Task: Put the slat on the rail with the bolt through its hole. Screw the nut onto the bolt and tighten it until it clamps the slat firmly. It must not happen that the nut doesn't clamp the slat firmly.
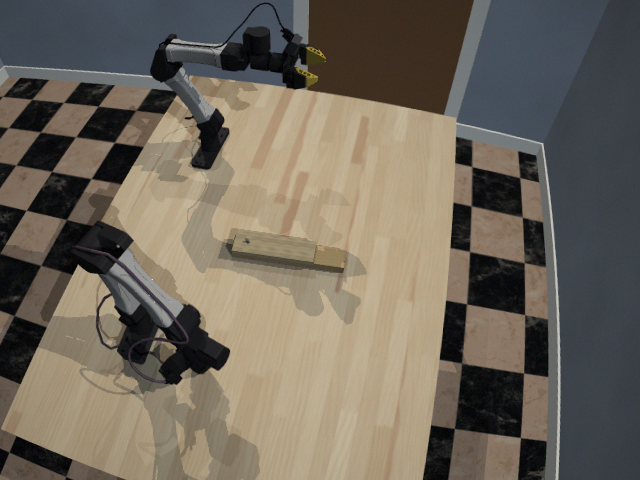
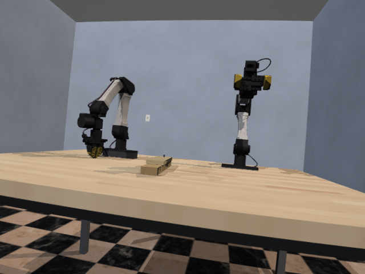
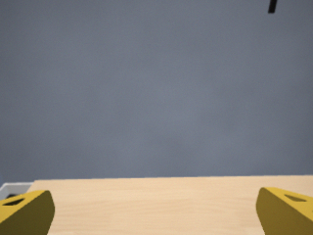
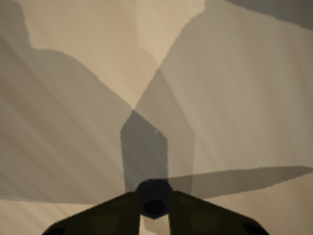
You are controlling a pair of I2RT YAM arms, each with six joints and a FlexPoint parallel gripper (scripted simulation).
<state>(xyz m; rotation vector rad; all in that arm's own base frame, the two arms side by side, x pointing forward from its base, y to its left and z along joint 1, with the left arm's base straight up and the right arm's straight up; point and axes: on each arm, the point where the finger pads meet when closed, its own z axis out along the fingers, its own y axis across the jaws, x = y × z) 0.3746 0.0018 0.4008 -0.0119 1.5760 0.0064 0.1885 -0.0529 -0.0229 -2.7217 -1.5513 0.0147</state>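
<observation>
The pale slat (image 1: 273, 246) (image 2: 159, 160) lies flat on the rail (image 1: 330, 259) (image 2: 150, 169), whose one end sticks out from under it. The dark bolt (image 1: 247, 240) (image 2: 163, 155) pokes up through the slat near its other end, with no nut on it. My right gripper (image 2: 96, 152) (image 4: 154, 200) points down at the table top, away from the rail, and is shut on the dark hexagonal nut (image 4: 155, 186); the top view does not show its fingers. My left gripper (image 1: 321, 68) (image 2: 252, 82) (image 3: 155, 198) is wide open and empty, raised high, far from the slat.
Both arms stand on the wooden table (image 1: 392, 258) (image 2: 235, 191), with the slat and rail between them near the middle. The right arm's cable (image 1: 98, 315) loops beside its base. The table's edges show in the top and exterior views.
</observation>
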